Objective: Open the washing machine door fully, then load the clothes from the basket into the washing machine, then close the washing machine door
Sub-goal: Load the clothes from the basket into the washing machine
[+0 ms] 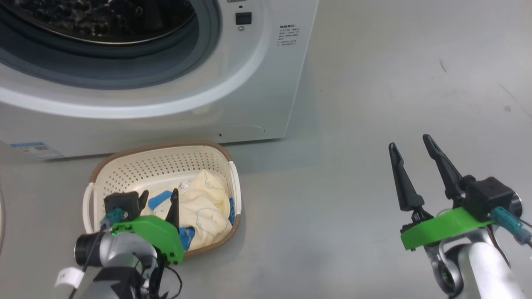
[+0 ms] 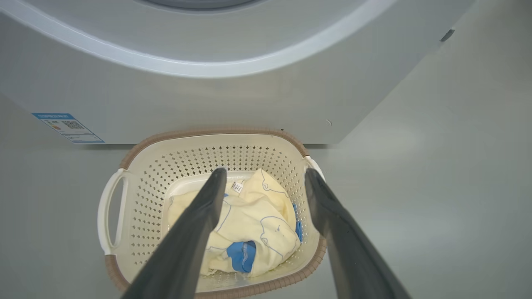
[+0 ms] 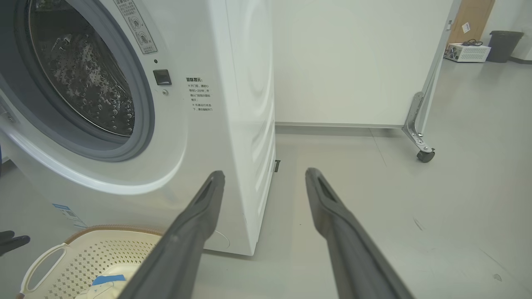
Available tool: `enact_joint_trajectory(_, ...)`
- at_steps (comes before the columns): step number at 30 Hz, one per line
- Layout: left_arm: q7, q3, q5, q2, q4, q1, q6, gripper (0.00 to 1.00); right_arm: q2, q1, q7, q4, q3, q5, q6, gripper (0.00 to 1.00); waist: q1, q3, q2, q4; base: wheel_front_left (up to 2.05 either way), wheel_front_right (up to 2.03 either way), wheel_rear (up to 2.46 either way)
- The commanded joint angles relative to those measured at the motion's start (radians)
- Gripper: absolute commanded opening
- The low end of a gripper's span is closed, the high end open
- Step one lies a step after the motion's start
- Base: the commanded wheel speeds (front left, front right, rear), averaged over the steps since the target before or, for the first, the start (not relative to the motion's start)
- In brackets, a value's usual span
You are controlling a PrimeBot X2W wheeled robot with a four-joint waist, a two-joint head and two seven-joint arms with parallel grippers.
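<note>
The washing machine [image 1: 257, 83] stands at the upper left with its mouth uncovered, showing the grey gasket and the steel drum [image 3: 91, 83]. The washing machine door is out of view. On the floor in front sits the cream basket [image 1: 166, 146], holding cream-yellow clothes [image 1: 208, 207] with blue patches. My left gripper [image 1: 160, 193] hangs open well above the basket and the clothes [image 2: 257, 216], with nothing between its fingers. My right gripper [image 1: 409, 141] is open over bare floor, well to the right of the basket, pointing past the machine's front corner [image 3: 249, 187].
A blue label sticker [image 1: 35, 149] marks the machine's lower front corner. To the right of the machine stands a white wheeled panel [image 3: 353, 62] with a caster [image 3: 424, 155]. A dark bin [image 3: 505, 43] and a white box [image 3: 465, 52] sit far behind. Grey floor [image 1: 374, 83] stretches to the right.
</note>
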Motion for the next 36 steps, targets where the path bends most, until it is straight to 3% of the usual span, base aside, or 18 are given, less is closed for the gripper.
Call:
enact_joint_trajectory(1, -0.002, 0.028, 0.006, 0.011, -0.005, -0.048, -0.004, 1.00, -0.009, -0.041, -0.015, -0.030, 0.023, 0.008, -0.003, 1.00, -0.0002, 0.047, 0.0000, -0.018, 0.00, 0.00, 0.00)
enact_joint_trajectory(18, 0.034, 0.020, -0.043, -0.030, 0.516, -0.381, -0.120, 1.00, -0.009, -0.215, -0.057, -0.001, 0.076, 0.065, -0.003, 1.00, -0.0002, 0.386, 0.0000, -0.106, 0.00, 0.00, 0.00)
enact_joint_trajectory(36, 0.117, 0.066, -0.154, 0.018, 0.709, -0.558, -0.151, 1.00, -0.009, -0.308, -0.059, -0.032, 0.122, 0.126, -0.003, 1.00, -0.0002, 0.623, 0.0000, -0.164, 0.00, 0.00, 0.00)
